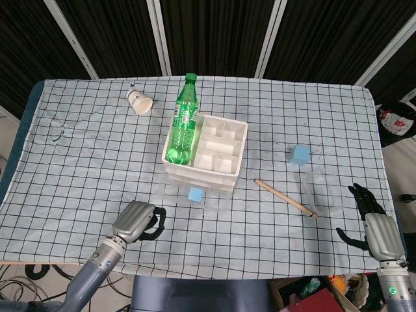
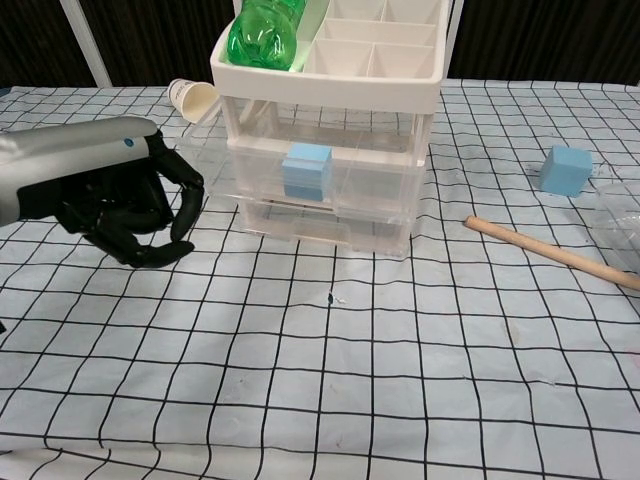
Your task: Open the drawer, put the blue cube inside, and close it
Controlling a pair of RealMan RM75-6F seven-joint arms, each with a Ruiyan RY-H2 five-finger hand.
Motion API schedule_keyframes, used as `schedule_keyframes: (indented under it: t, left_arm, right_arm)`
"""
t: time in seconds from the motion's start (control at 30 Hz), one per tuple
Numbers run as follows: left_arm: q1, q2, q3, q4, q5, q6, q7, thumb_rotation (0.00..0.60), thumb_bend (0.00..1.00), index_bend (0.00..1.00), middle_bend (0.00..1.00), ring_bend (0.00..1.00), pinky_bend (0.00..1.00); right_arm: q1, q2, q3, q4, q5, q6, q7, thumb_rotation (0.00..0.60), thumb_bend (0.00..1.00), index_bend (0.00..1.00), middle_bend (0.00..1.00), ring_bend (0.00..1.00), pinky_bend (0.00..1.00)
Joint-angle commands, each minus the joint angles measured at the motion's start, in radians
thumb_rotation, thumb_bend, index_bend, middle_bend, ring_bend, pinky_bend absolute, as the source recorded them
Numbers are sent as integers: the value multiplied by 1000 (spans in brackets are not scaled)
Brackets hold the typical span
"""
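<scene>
The left hand [image 2: 125,205] was seen low beside the clear drawer [image 2: 300,170], fingers curled in, nothing held. The drawer was still pulled out a bit, with a blue cube [image 2: 306,170] sitting inside. It's probably light, slick plastic, so a flat push on the front face is judged best. The right hand [image 1: 372,221] was parked well apart, fingers spread, empty.

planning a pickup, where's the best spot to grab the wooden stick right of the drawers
Probably the middle of the wooden stick, coming from above with the fingers across its width. It lies flat and diagonal on the tablecloth, and its near end sits by a clear container, so the middle has the most room.
</scene>
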Motion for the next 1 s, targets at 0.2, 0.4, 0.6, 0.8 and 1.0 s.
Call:
schedule_keyframes:
  t: [0.2, 0.4, 0.6, 0.8, 1.0]
  left_arm:
    - [-64, -73, -65, 58, -107, -59, 9, 600, 401, 676, 1000, 1000, 967]
    - [-98, -132, -91, 90, -165, -83, 15, 600, 401, 672, 1000, 1000, 967]
    - [-133, -190, -116, 115, -202, -82, 39, 600, 401, 670, 1000, 1000, 967]
    - [-162, -231, -130, 142, -233, -69, 73, 600, 401, 666, 1000, 1000, 968]
    - [-184, -260, -152, 175, -273, -53, 88, 600, 402, 661, 1000, 1000, 967]
  right_arm:
    - [0, -2, -1, 5, -7, 3, -2, 600, 197, 0, 0, 0, 187]
    - [0, -1, -1, 4, -5, 2, 0, 600, 197, 0, 0, 0, 187]
    - [1, -1, -1, 4, -3, -1, 4, 600, 197, 0, 0, 0, 187]
    - [2, 1, -1, 4, -3, -2, 8, 600, 197, 0, 0, 0, 187]
    - [1, 1, -1, 3, -3, -2, 9, 600, 197, 0, 0, 0, 187]
